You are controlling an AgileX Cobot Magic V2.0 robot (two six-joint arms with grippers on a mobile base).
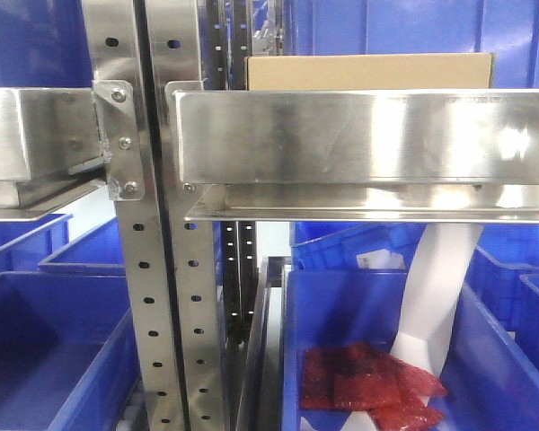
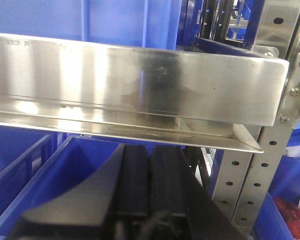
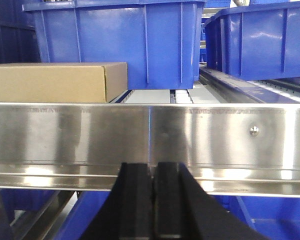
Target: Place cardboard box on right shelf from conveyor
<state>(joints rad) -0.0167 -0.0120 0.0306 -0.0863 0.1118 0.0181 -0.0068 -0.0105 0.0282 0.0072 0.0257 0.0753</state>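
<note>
From the front, the cardboard box (image 1: 370, 71) lies flat behind the right shelf (image 1: 359, 135) lip, long axis apparently along it, bottom hidden; each wrist view shows left gripper (image 2: 149, 172) and right gripper (image 3: 152, 197) clenched empty.

No text, label, brand or number can be read. The right shelf (image 3: 150, 135) carries a small round dimple on its front lip, toward three o'clock in the right wrist view.
</note>
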